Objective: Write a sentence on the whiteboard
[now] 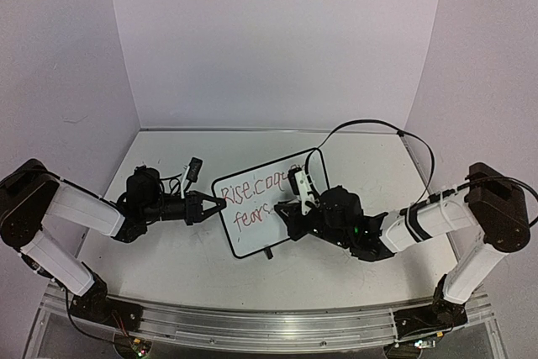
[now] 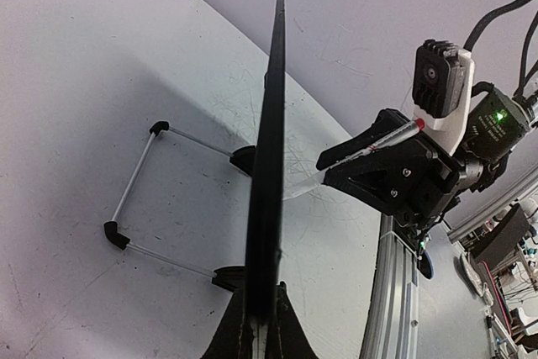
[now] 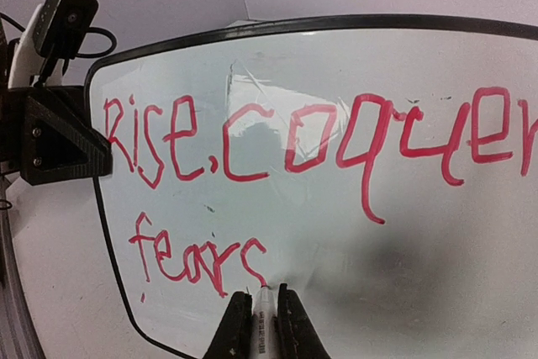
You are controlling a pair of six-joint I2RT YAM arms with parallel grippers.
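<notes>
The whiteboard stands tilted on the table between both arms. My left gripper is shut on its left edge; the left wrist view shows the black frame edge-on between that gripper. The red sentence reads "Rise, coquer" on the first line and "fears" below it. My right gripper is shut on a white marker. The marker's tip touches the board at the foot of the final "s". From the left wrist view the marker slants toward the board face.
The board's wire stand with black feet rests on the scuffed tabletop behind the board. Purple walls close in the back and sides. The aluminium rail runs along the near edge. A black cable loops over the right arm.
</notes>
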